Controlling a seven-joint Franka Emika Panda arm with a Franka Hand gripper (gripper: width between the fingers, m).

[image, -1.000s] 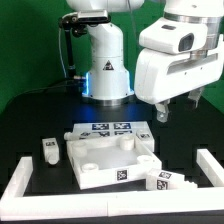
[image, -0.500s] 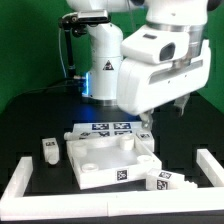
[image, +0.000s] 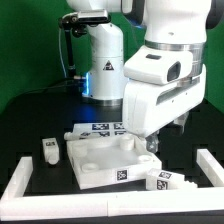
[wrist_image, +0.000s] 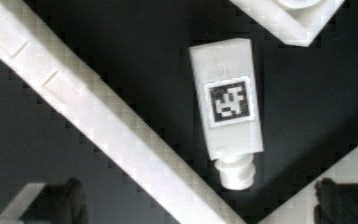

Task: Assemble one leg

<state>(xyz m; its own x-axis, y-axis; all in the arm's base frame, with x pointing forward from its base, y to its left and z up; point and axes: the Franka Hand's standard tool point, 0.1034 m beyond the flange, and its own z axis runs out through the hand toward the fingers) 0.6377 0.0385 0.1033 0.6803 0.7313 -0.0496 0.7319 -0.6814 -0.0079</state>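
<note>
In the wrist view a leg lies flat on the black table, a stubby white peg with a black-and-white tag and its narrow end toward my gripper. The two dark fingers stand wide apart with nothing held; the gripper is open above the table. In the exterior view the gripper hangs low by the far right corner of the square white panel. Another leg lies at the exterior view's left. The wrist view's leg shows at the front right there.
A long white rail runs diagonally beside the leg. A corner of the panel shows beyond it. The marker board lies behind the panel. White rails border the table. The robot base stands at the back.
The arm has swung toward the exterior view's left and come down, from above the table's right side to low beside the panel's far right corner. The parts have not moved.
</note>
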